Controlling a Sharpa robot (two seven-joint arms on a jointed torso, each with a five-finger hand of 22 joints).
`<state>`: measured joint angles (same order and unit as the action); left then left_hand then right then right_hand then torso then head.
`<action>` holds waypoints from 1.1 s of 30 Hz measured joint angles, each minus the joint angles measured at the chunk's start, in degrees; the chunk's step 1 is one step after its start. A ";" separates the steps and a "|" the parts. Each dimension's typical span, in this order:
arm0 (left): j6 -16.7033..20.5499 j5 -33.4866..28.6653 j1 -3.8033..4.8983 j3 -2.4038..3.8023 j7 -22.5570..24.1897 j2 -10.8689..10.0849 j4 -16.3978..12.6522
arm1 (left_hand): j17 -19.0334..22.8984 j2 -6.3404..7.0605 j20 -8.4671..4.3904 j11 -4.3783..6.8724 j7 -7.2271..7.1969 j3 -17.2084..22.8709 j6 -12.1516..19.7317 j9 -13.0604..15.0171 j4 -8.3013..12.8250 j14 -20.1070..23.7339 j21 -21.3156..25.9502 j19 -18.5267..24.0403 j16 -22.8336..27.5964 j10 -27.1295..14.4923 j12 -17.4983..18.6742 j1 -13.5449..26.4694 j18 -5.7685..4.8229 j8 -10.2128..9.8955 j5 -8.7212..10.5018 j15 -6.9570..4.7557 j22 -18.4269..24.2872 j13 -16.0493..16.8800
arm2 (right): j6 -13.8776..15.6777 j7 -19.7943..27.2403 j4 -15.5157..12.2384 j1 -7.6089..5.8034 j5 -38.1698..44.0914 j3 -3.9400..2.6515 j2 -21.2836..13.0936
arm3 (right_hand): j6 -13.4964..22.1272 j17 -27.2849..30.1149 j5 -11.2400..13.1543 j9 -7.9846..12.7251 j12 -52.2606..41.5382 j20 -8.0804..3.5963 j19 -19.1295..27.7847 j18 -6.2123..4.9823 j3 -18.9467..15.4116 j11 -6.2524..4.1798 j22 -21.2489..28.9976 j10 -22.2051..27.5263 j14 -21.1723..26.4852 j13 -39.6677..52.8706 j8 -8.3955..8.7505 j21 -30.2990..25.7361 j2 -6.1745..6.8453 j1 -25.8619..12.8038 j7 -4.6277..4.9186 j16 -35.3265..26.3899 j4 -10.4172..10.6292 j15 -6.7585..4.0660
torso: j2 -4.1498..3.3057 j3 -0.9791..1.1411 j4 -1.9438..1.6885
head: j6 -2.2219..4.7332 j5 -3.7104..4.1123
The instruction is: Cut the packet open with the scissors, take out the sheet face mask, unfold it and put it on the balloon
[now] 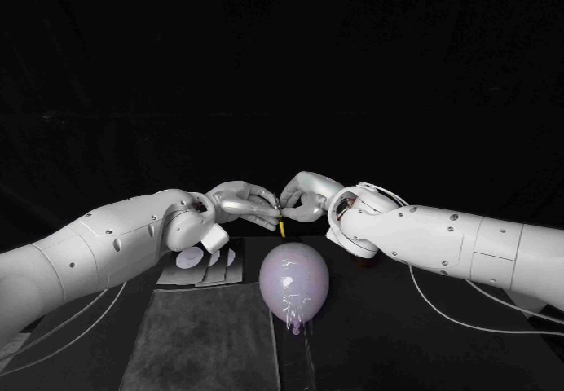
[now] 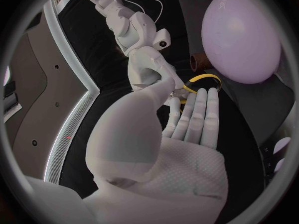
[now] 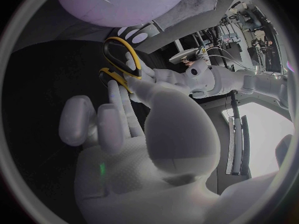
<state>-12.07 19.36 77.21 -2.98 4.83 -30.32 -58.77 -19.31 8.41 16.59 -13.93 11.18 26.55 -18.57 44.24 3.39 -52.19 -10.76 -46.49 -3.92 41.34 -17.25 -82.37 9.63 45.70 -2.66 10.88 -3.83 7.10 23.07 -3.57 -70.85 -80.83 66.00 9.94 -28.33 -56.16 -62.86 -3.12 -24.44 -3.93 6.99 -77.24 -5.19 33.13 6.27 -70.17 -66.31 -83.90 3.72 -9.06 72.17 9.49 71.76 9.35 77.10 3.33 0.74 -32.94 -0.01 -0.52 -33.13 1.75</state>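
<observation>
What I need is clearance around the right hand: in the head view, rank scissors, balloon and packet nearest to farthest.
1. scissors, at the right hand's fingertips.
2. balloon, straight below it in the picture.
3. packet, off to the robot's left.

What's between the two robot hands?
The scissors, yellow-handled, sit between the left robot hand and right robot hand; the head view shows it.

One balloon [image 1: 294, 281], one pair of scissors [image 1: 284, 225], one grey mat [image 1: 200, 342].
</observation>
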 measured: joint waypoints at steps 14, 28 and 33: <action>1.41 -1.10 -0.05 -0.04 -0.03 0.22 -0.36 | 0.01 1.55 -0.01 -0.09 -3.71 -6.95 11.66 9.51 -5.65 0.00 1.36 -1.26 -0.23 -0.49 -0.37 3.68 -0.37 2.47 0.00 0.00 -0.01 -0.98 | 1.22 -0.04 -0.01 -0.06 -1.05 -0.13 0.43 | 0.20 -0.12 0.04 -0.02 0.00 0.00 0.00 0.01 -1.11 0.19 0.03 0.17 -0.11 0.01 0.34 0.00 0.45 -1.22 0.20 0.00 1.11 0.30 | 0.01 0.00 -0.02 | 0.13 0.00; 2.88 -3.07 -0.08 -0.07 -0.50 0.25 -0.19 | -0.37 -5.33 -1.54 1.26 -3.20 -1.62 3.89 1.14 -6.93 -4.26 0.69 -5.86 -1.84 4.70 -2.15 -4.74 0.60 4.81 0.22 -1.77 -0.53 -2.39 | 1.45 -0.09 0.37 -0.08 -1.38 -0.17 0.90 | 0.19 0.64 0.03 -0.15 -0.01 0.21 0.21 0.01 -1.27 0.08 0.54 -0.13 -0.10 0.06 0.28 -0.64 0.45 -1.20 0.18 0.00 1.26 0.31 | 0.02 -0.04 -0.05 | 0.33 -0.08; 2.92 -4.19 -0.11 -0.10 -0.40 0.20 -0.09 | 0.02 -6.71 -2.32 1.58 -2.87 4.11 0.32 -8.55 -6.87 -5.47 -0.34 -6.65 -1.84 6.96 -0.70 -6.86 0.60 2.97 0.22 -2.16 -1.05 -3.48 | 1.26 -0.15 0.51 -0.10 -1.38 -0.20 0.94 | 0.19 0.68 0.00 -0.14 -0.02 0.21 0.21 0.01 -1.26 0.08 0.61 -0.13 -0.11 0.14 0.28 -0.64 0.45 -1.19 0.18 0.00 1.26 0.31 | 0.02 -0.01 -0.04 | 0.37 -0.08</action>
<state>-9.15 15.17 77.10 -3.08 4.43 -30.12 -58.87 -19.30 1.70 14.27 -12.35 8.31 30.66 -18.25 35.69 -3.48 -57.66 -11.10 -53.14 -5.76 48.30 -17.95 -89.23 10.23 48.67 -2.44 8.72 -4.88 3.62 24.33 -3.72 -70.34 -80.93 64.62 9.73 -27.39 -55.97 -62.18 -3.12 -24.58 -3.95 7.20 -77.03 -5.18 31.86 6.36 -69.55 -66.45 -84.01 3.86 -8.78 71.53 9.95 70.57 9.54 77.10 4.59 1.04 -32.92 -0.02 -0.57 -32.76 1.67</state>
